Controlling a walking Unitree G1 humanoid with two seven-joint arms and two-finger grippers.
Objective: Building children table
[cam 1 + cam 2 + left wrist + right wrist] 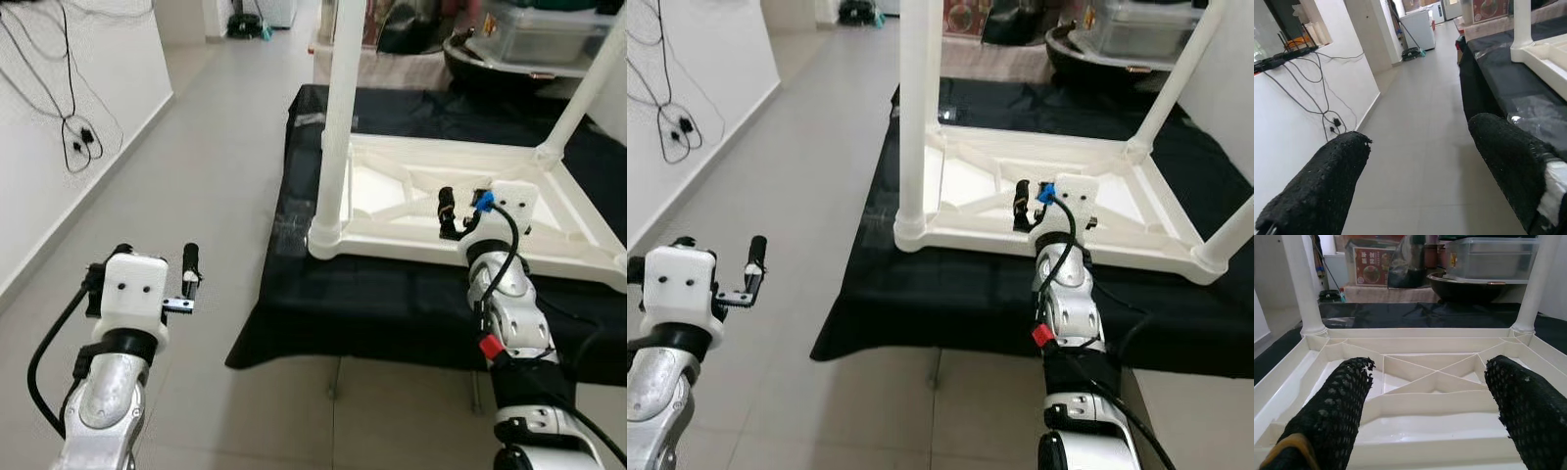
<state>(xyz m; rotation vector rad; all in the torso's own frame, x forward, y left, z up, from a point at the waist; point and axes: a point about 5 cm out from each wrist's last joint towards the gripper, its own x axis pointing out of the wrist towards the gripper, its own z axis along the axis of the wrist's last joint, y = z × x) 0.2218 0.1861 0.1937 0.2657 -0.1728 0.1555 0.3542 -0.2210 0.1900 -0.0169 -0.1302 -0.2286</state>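
A white plastic children's table (392,245) lies upside down on a black cloth, its ribbed underside facing up. One leg (338,108) stands up at the near left corner, another leg (588,88) at the far right. My right gripper (468,211) hovers over the table's near rim, open with nothing between its fingers (1342,401); the wrist view looks across the cross ribs (1435,374). My left gripper (157,257) is open and empty above the grey floor, left of the cloth and apart from the table.
The black cloth (323,304) drapes over a stand with thin legs, ending above the floor. A white wall with hanging cables (78,137) runs along the left. Behind the table sit a clear storage box (539,34) and a dark bowl (1464,286). Grey floor tiles (216,196) stretch ahead.
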